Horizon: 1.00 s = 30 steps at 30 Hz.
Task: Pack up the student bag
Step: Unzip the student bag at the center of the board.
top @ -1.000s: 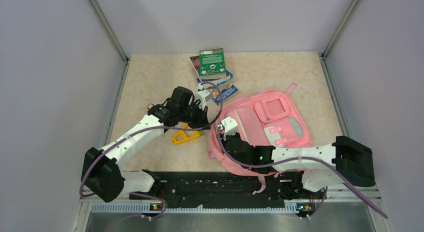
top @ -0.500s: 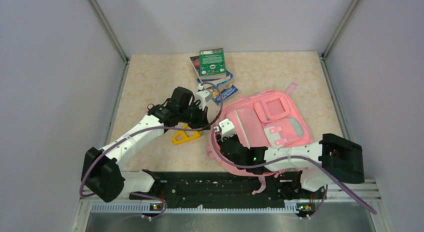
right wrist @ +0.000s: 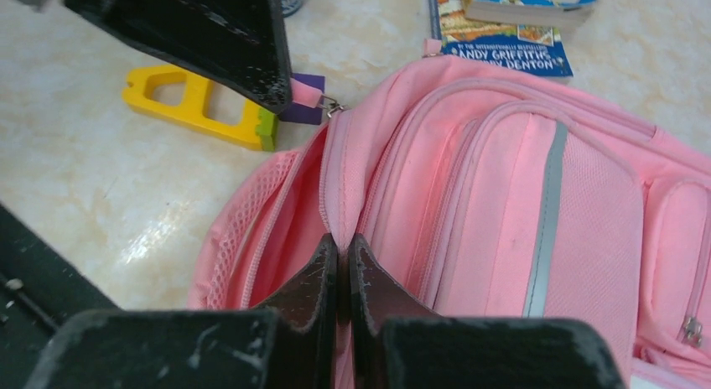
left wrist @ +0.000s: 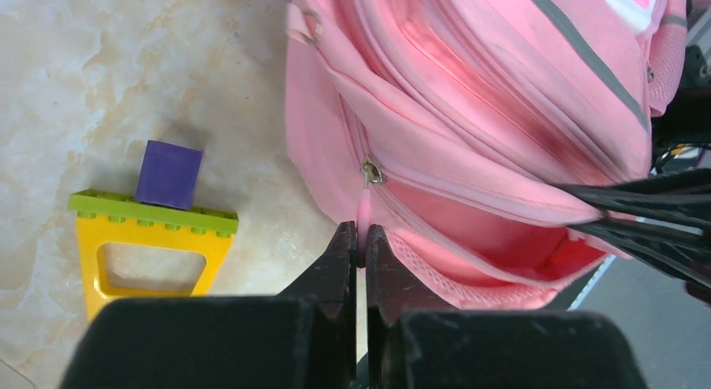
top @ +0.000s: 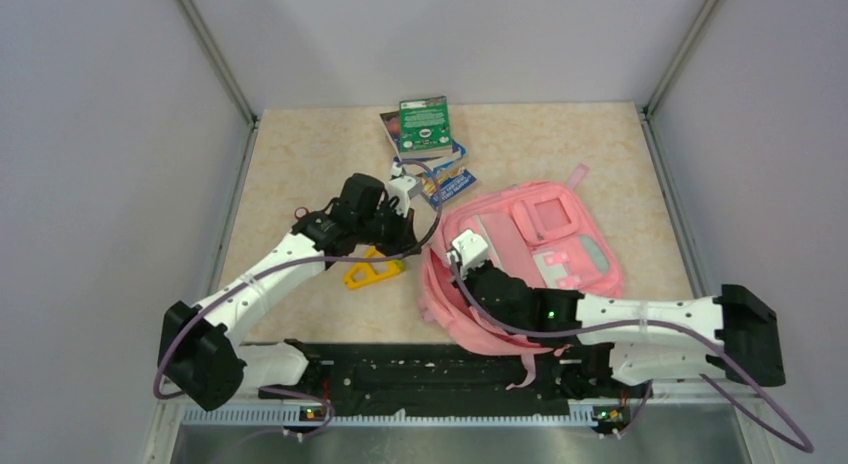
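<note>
A beige, marbled tabletop point(top: 300, 164) sits inside plain pale grey walls point(top: 100, 134), seen from above and behind my two arms. The pink backpack point(top: 530, 234) lies flat on the right half of the tabletop, front pockets facing up, with straps trailing toward the near edge. A stack of books point(top: 425, 124), green cover on top, rests at the far middle, just beyond the backpack's far left corner. Just left of the backpack lies a yellow toy frame point(left wrist: 151, 235) with a green strip point(left wrist: 151, 215) along one side and a small purple cube point(left wrist: 169, 173) butted against that strip.

My left arm point(top: 270, 274) reaches in from the left. The left jaws are closed tight on the pink zip pull point(right wrist: 308, 90) at the backpack's left edge, with the metal slider just past their tips. My right arm point(top: 640, 314) stretches in along the near side of the backpack. The right jaws are pressed together at the rim of the open main pocket. They appear to pinch the pink fabric edge beside the zip, though the tips hide the contact itself. Between the two grips the pocket gapes, showing pink lining and a mesh panel point(right wrist: 243, 213). A pale grey strip point(right wrist: 545, 221) runs down the front pocket.
</note>
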{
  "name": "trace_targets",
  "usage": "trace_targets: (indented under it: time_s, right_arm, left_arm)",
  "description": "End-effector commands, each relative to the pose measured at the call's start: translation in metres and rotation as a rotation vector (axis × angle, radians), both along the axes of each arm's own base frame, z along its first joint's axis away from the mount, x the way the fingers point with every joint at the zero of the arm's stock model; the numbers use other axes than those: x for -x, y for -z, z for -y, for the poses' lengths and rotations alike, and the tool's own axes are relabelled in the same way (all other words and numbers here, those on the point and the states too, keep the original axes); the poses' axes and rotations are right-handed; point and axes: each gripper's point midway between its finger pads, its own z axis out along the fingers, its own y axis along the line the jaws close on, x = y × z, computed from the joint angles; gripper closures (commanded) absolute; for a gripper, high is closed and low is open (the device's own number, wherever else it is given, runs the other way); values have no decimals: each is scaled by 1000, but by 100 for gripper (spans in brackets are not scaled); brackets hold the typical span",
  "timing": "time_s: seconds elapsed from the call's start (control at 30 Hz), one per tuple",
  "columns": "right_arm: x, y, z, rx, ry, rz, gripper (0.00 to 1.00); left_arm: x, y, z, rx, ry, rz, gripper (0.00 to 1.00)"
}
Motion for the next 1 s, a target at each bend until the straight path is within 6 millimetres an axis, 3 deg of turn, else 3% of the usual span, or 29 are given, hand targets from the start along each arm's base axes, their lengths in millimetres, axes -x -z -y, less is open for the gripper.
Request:
trace_targets:
  time_s: [0.0, 0.17, 0.4, 0.67, 0.97]
  right_arm:
    - [26, -34, 6, -27, -194, 29, 100]
    - [55, -66, 14, -108, -356, 23, 100]
    - [66, -94, 23, -185, -406, 40, 100]
    - [77, -125, 23, -283, -475, 85, 100]
    - [77, -151, 26, -316, -490, 160, 100]
  left_arm:
    - [-25, -40, -6, 65, -173, 102, 100]
    - [-30, -55, -2, 169, -226, 150, 100]
    - [-43, -62, 11, 240, -217, 193, 100]
    - [-60, -37, 22, 215, -193, 195, 100]
    - [-92, -36, 54, 316, -146, 253, 100]
